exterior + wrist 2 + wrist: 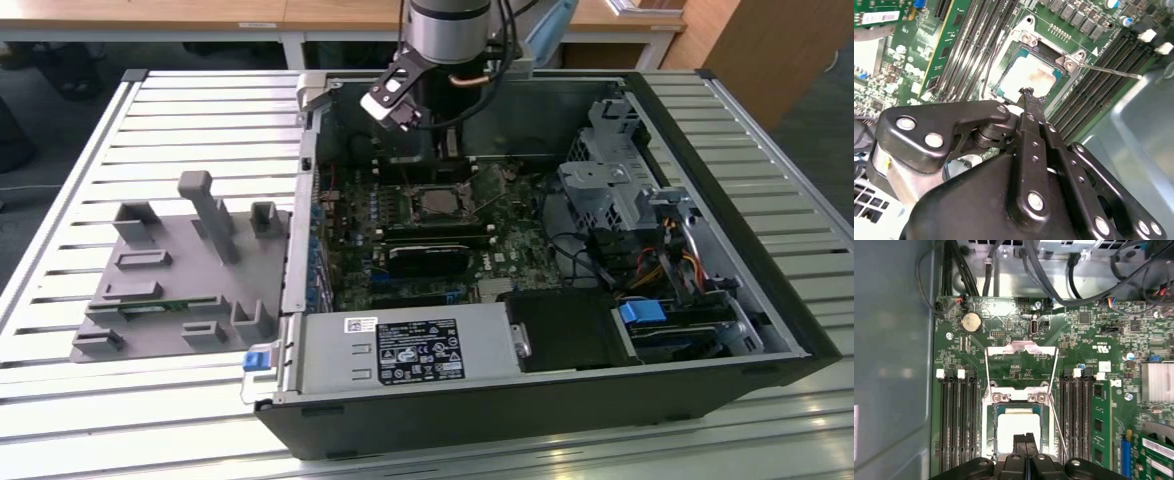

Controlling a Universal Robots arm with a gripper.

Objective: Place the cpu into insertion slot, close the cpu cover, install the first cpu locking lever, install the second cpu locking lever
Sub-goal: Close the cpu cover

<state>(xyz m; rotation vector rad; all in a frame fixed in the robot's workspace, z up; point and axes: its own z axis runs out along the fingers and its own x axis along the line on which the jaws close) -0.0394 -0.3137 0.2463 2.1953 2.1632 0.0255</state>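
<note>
Cpu (1014, 422): one, silver face up, seated flat inside the insertion slot (987, 426). One slot, with a silvery rim around the chip. It sits on the green motherboard (527, 235), about mid-frame in the exterior view.

Cpu cover (1004, 347): one, a thin metal frame with a window cutout. It is swung up and open off the socket, hinged at the socket's edge, with green board showing through the window. Not closed.

One thin silvery lever rod (1109, 70) clearly sticks out from the socket corner, raised over the memory slots and not latched. A second lever cannot be told for sure.

Gripper (1028, 100): one, on the arm that enters at the upper middle of the exterior view and reaches down into the open computer case (721, 330). Its two black fingers (1020, 442) are pressed together with nothing between them. The tips are right over the cpu's face near one edge; contact cannot be told.

Two banks of long black memory slots (958, 425) flank the socket, one bank on each side. There is one round coin cell (972, 321) on the board beyond the open cover.

One labelled grey power box (400, 350) is in the case's lower part in the exterior view. One grey parts fixture (174, 270) is on the slatted table (80, 420) at the exterior view's left, well apart from the socket.
</note>
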